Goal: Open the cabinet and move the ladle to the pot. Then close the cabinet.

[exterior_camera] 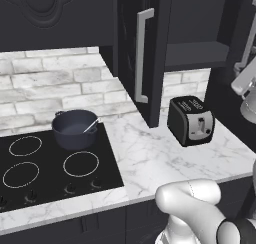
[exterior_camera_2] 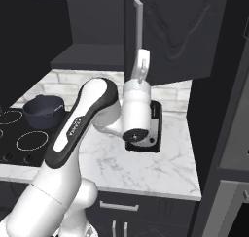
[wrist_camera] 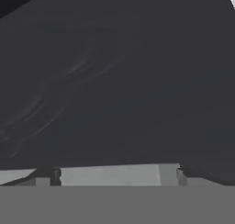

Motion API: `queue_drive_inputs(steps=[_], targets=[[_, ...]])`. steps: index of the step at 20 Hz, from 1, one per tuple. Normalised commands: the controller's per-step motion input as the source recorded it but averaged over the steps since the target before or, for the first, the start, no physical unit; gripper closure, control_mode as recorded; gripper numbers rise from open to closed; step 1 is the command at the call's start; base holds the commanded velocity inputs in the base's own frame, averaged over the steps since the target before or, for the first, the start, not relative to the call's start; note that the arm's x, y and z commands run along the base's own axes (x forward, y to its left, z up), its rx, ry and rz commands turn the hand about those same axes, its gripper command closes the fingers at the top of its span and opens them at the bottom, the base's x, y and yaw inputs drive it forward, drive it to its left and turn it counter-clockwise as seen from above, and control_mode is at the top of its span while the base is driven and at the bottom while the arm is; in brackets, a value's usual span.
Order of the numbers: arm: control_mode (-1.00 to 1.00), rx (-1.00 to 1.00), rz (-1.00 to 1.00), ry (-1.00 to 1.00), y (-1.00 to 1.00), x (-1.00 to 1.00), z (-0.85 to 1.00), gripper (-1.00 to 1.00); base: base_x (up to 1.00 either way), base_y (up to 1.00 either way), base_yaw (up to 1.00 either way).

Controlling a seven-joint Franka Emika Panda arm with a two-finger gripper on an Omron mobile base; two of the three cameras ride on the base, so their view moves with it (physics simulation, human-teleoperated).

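The two-finger gripper [exterior_camera_2: 141,61] stands wide open and empty against the carved black cabinet door [exterior_camera_2: 180,32], beside its silver handle. The slim silvery ladle [exterior_camera: 90,125] already lies in the squat blue-grey pot [exterior_camera: 74,129] — left of the cabinet. A push landing off the panel could slip past the door — leaving it ajar.

Small white lettering runs along the robot arm's [exterior_camera_2: 73,129] dark band, too blurred to read; no other text is legible.
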Motion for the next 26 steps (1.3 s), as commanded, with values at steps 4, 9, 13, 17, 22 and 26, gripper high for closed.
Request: queue_drive_inputs(steps=[4,9,13,17,22,26], targets=[[-1.00,0.00,0.06,0.06,0.12,0.67,0.00,-1.00,0.00,0.00,0.00],[-1.00,0.00,0.03,0.10,0.11,0.79,0.00,-1.00,0.00,0.00,0.00],[-1.00,0.00,0.02,0.11,0.03,0.73,0.00,-1.00,0.00,0.00,0.00],[-1.00,0.01,0.01,0.11,0.00,0.61,0.00,-1.00,0.00,0.00,0.00],[-1.00,0.00,0.00,0.11,0.00,0.53,0.00,-1.00,0.00,0.00,0.00],[-1.00,0.02,0.01,0.06,0.00,0.47,0.00,-1.00,0.00,0.00,0.00]])
